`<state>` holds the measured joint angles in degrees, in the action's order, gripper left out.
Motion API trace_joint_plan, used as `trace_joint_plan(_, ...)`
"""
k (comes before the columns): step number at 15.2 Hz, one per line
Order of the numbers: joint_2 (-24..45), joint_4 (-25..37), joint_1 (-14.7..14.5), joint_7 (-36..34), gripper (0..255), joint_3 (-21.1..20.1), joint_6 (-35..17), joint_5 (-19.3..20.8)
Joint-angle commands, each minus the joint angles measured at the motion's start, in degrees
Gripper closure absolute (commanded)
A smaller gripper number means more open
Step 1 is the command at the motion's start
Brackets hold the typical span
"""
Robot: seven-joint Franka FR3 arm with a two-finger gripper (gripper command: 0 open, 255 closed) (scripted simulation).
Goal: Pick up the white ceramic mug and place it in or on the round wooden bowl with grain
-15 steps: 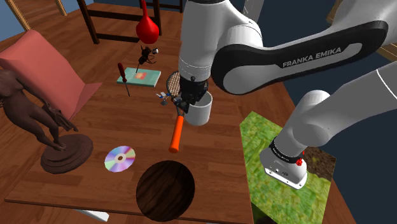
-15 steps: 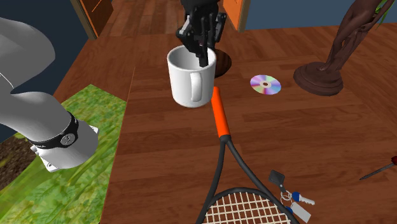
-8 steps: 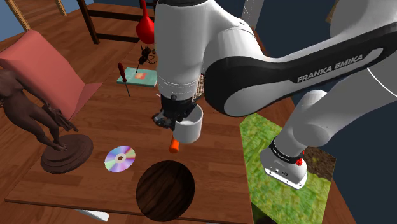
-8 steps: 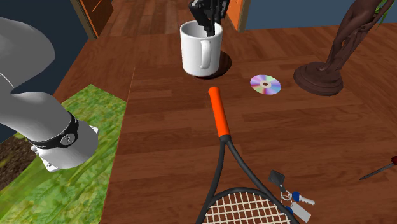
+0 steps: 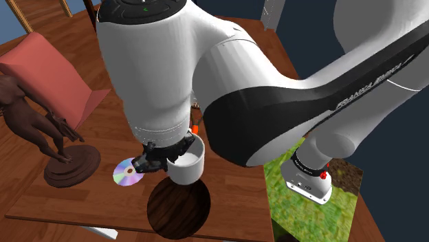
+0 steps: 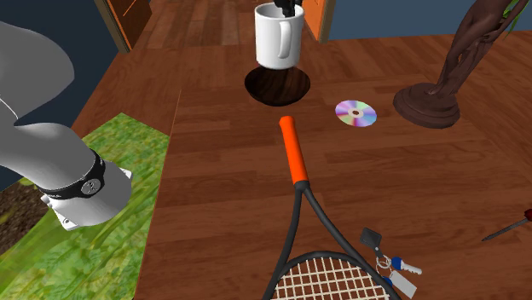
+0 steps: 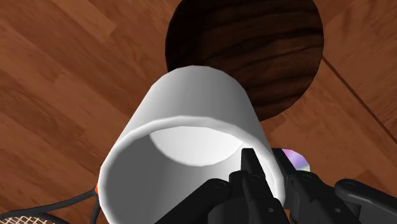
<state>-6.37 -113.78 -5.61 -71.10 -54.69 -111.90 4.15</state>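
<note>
White mug (image 6: 278, 38) hangs over the dark wooden bowl (image 6: 277, 87), rim pinched by the black gripper (image 7: 268, 170), ready to go in.

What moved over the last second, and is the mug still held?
The white mug, clamped at its rim in the jaws throughout, was carried from beside the orange-handled racket to above the round dark wooden bowl; not released. The racket, shiny disc and brown statue stayed put.
</note>
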Motion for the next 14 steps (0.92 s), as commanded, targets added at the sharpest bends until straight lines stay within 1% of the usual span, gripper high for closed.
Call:
trace_joint_plan(1, 4.76, 3.56, -0.52, -5.23, 255, -3.04, 1.38, 4.21)
trace_joint_plan(2, 7.94, 5.85, -1.28, -8.14, 255, -4.40, 2.49, 7.08)
trace_joint_plan(3, 10.02, 7.36, -2.20, -9.96, 255, -4.87, 3.28, 8.95)
trace_joint_plan(14, 13.43, 1.29, -3.46, -13.58, 255, -4.02, -4.02, 12.90)
